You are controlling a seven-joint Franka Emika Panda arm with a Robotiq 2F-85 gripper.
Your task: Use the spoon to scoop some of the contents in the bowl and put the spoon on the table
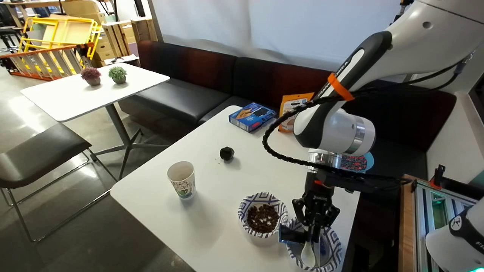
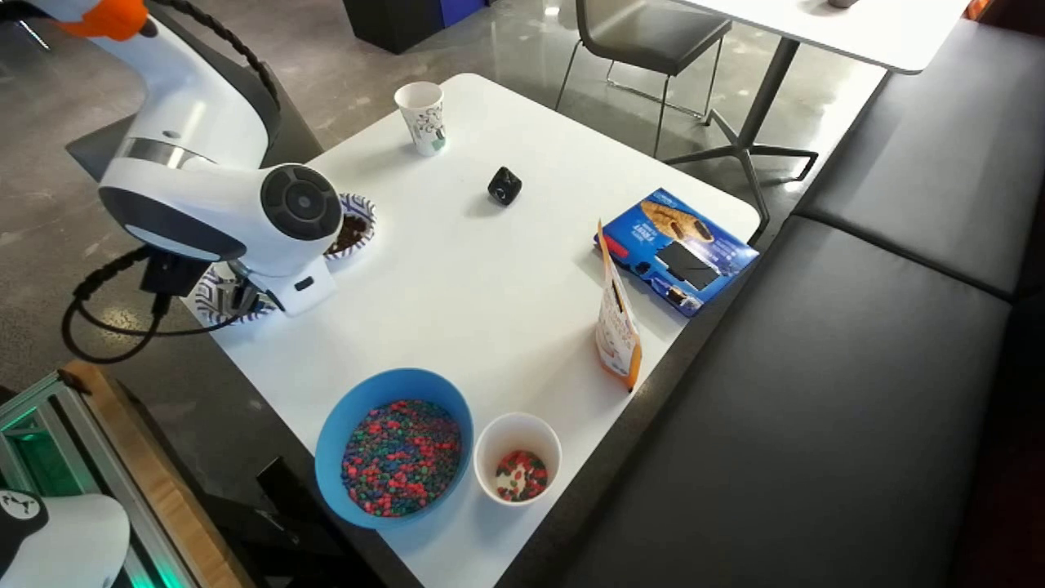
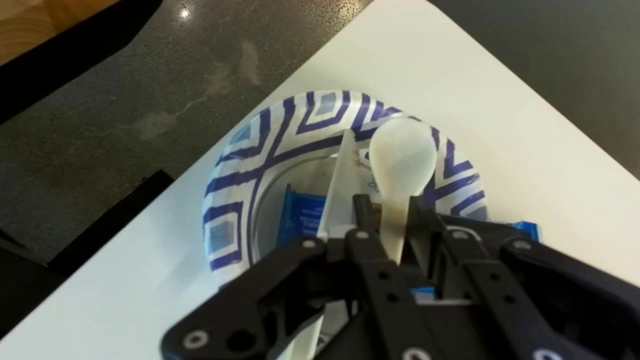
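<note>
A whitish spoon (image 3: 402, 155) shows in the wrist view between my gripper's fingertips (image 3: 389, 207), its head pointing away. A narrow gap shows beside its neck; whether the fingers clamp it is unclear. In an exterior view the spoon (image 1: 308, 255) hangs or leans head-down under my gripper (image 1: 314, 226), over a second patterned bowl (image 1: 334, 245). That bowl (image 3: 300, 120) also holds a white flat utensil (image 3: 342, 185) and blue wrappers (image 3: 302, 215). The bowl (image 1: 261, 198) of dark brown contents (image 1: 262, 219) stands beside it on the white table (image 1: 264, 170). The arm partly hides the contents (image 2: 351, 233).
A paper cup (image 1: 182, 177) and small black object (image 1: 227, 153) stand on the table. A blue box (image 2: 678, 249), upright pouch (image 2: 618, 331), large blue bowl (image 2: 331, 457) and white cup (image 2: 487, 457) are farther off. The table edge runs close to the gripper.
</note>
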